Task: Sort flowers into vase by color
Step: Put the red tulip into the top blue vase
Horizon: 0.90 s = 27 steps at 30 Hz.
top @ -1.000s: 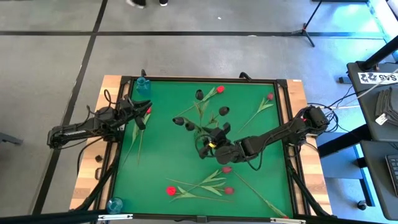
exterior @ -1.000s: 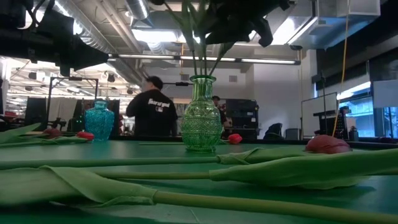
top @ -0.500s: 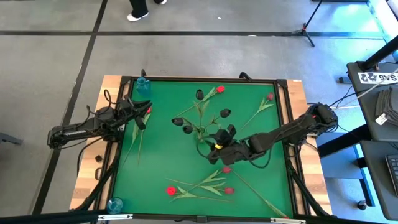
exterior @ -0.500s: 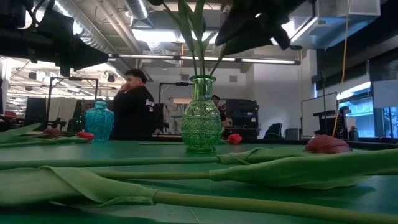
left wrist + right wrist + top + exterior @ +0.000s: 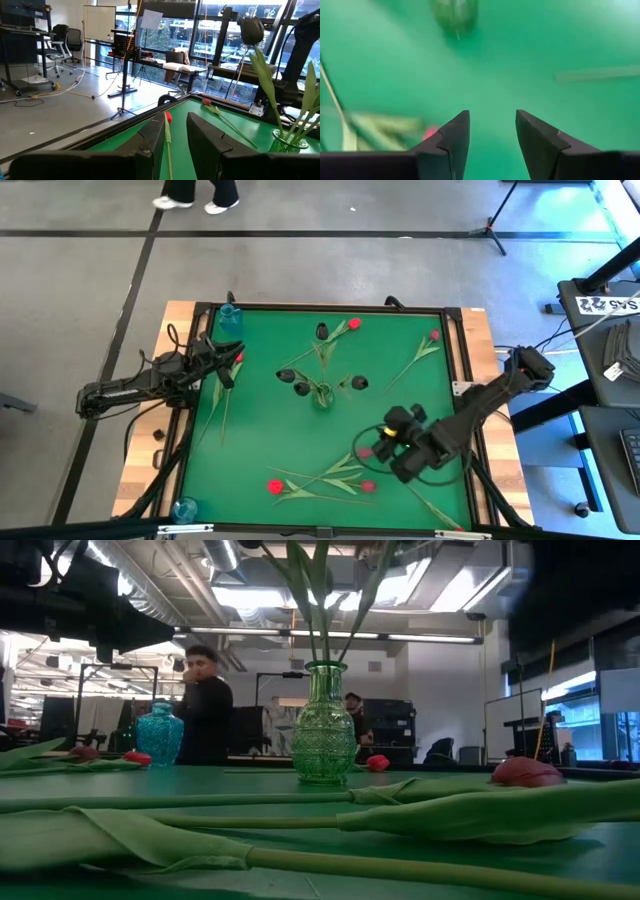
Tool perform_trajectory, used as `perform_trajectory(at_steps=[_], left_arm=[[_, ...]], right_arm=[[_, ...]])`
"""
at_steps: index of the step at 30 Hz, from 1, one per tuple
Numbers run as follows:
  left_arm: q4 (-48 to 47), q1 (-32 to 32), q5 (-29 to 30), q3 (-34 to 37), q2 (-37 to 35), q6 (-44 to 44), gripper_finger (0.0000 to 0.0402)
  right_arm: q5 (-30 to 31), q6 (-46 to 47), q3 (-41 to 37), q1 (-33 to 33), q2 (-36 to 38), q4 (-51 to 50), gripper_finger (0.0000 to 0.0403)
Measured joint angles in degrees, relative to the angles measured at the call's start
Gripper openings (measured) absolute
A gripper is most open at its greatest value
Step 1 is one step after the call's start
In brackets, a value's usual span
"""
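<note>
A green glass vase [image 5: 322,395] [image 5: 323,725] stands mid-table and holds dark tulips by their stems; their heads [image 5: 302,387] fan out around it. My right gripper [image 5: 380,438] [image 5: 492,125] hovers open toward the near right of the vase, beside a red tulip head [image 5: 364,451] [image 5: 431,132] that lies on the table. My left gripper [image 5: 227,376] [image 5: 175,122] waits open at the table's left. A red tulip [image 5: 238,357] [image 5: 168,117] lies there, and its stem shows between the fingers. Whether they touch it I cannot tell.
Red tulips lie flat toward the far edge [image 5: 354,323], far right [image 5: 434,335] and near edge [image 5: 275,487]. Blue vases stand at the far-left [image 5: 230,318] and near-left [image 5: 185,508] corners. A person [image 5: 205,705] stands in the room behind the table.
My right gripper has drawn back from the green vase toward the table's near right. The dark tulip head to the right of the vase has dropped closer to the vase. The left arm has kept still.
</note>
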State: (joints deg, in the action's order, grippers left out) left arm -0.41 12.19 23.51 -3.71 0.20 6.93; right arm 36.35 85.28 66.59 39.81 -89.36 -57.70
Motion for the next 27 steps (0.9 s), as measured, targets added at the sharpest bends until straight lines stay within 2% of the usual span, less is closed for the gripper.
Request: perform_trajectory(at_steps=[5,11,16,20,27], left_arm=[[-0.01,0.0,-0.02,0.01,0.0,-0.01,0.0079],[-0.01,0.0,-0.01,-0.01,-0.01,0.01,0.0079],[-0.01,0.0,-0.02,0.01,-0.01,-0.01,0.0079],[-0.01,0.0,-0.02,0.0,-0.02,-0.01,0.0079],[-0.01,0.0,-0.02,0.0,-0.01,0.0,0.0079]], right_arm=[[-15.81,2.29,0.0,4.17,0.0,-4.98,0.0161],[-25.54,2.25,0.0,10.96,0.0,-5.57,0.0161],[-34.43,9.38,-0.02,16.78,-0.02,-5.09,0.0161],[-37.67,15.31,-0.02,21.4,-0.02,-0.2,0.0161],[-38.05,23.77,-0.02,24.72,-1.72,4.98,0.0161]])
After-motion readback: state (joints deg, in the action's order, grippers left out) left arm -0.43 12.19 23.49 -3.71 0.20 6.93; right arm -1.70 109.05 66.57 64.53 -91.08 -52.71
